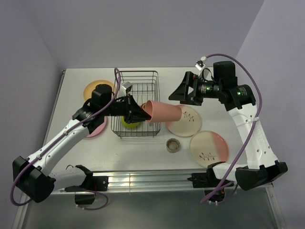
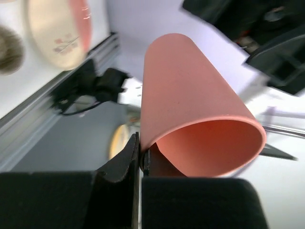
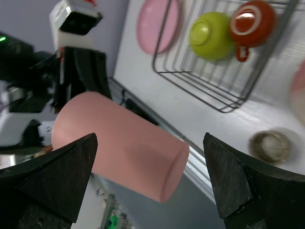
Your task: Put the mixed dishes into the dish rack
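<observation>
Wire dish rack sits below the left gripper; four plates lie outside it. Those jaws pinch the rim of a salmon-pink cup, held aloft; the right gripper stands wide open, empty, nearby. Racked: lime-green bowl, red-brown mug. A small grey cup waits outside

Salmon-pink cup matt, smooth; dish rack thin dark metal wire.

White arm links, black joints, purple cables, black pincer fingers
</observation>
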Robot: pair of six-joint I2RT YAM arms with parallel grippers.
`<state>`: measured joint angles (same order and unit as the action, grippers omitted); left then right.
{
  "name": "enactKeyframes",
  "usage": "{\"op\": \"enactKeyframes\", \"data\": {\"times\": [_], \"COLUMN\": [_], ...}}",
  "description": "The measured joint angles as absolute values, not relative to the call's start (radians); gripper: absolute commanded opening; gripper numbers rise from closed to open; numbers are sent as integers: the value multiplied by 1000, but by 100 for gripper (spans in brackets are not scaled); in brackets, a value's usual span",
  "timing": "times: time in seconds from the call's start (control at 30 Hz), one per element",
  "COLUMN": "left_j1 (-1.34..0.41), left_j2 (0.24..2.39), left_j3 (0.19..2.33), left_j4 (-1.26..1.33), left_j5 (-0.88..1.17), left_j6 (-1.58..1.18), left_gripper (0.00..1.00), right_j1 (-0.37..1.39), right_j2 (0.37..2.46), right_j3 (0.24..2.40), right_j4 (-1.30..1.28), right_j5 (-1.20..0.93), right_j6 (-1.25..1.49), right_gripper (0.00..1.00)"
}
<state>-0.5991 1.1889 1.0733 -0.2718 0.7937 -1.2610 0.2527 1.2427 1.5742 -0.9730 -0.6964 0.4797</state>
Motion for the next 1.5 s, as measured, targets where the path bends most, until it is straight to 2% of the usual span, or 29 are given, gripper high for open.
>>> {"op": "enactKeyframes", "data": {"times": [0.3,0.8,1.1,1.33,1.5], "left_j1": [-534,-525,-476,-463,-463], "left_j2": [1150,1178,1222,1241,1241], "left_j3": [912,791,789,789,788], "left_j4": [240,718,921,973,988], "left_j5": [919,953,953,953,953], "left_j6": [-1588,-1884,-1976,-1988,-1995], "left_gripper": [0,0,0,0,0], "right_j1": [241,242,242,242,242], "right_j2": [1216,1190,1150,1148,1151], "right_j3": [1489,1397,1370,1369,1348], "right_j4": [-746,-449,-308,-260,-111], "right_j5": [-990,-1168,-1200,-1210,-1218], "right_j6": [600,854,984,1032,1132], "right_gripper": [100,100,100,100,100]}}
